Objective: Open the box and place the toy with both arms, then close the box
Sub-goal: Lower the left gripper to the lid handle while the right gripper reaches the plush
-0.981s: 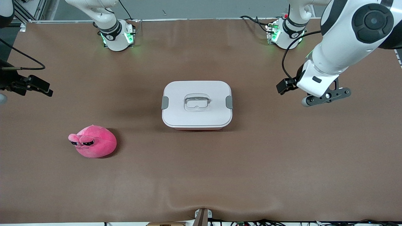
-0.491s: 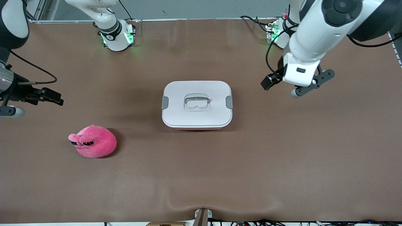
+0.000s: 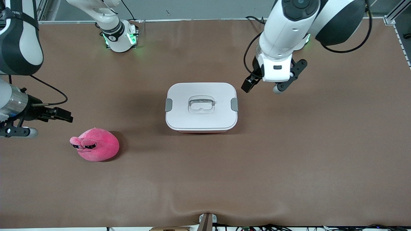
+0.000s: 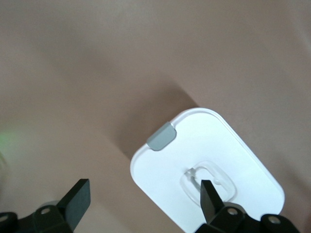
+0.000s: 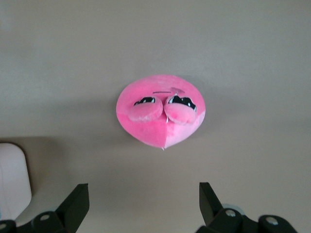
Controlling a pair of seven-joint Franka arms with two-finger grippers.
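**A:** Where do you stand with the box [image 3: 201, 107]?

**B:** You have it in the middle of the table [image 3: 289, 166], lid [image 4: 209, 170] on, both grey clips [image 3: 168, 105] sitting at its two short ends. The clear handle [image 3: 201, 105] lies recessed in the middle of the lid. Nothing touches it.

**A:** And your left gripper [image 3: 266, 85]?

**B:** You hold it in the air over bare table just beside the box, at the end toward the left arm's base. In the left wrist view its fingers [image 4: 77, 199] stand wide apart with nothing between them, and you can see the lid's corner and one clip past them.

**A:** The toy [image 3: 95, 144]?

**B:** Your toy sits on the table toward the right arm's end, nearer the front camera than the box and well apart from it. It rests upright, its sleepy eyes turned away from the box.

**A:** What about your right gripper [image 3: 35, 120]?

**B:** You have it at the table's edge on the right arm's end, in the air, near the toy but not over it. In the right wrist view its fingers [image 5: 77, 201] are spread wide and empty, the toy [image 5: 161, 110] showing between and past them. A corner of the box [image 5: 12, 179] shows at that view's edge.

**A:** So neither of your grippers holds anything?

**B:** Correct, you hold nothing, and both sets of jaws are spread.
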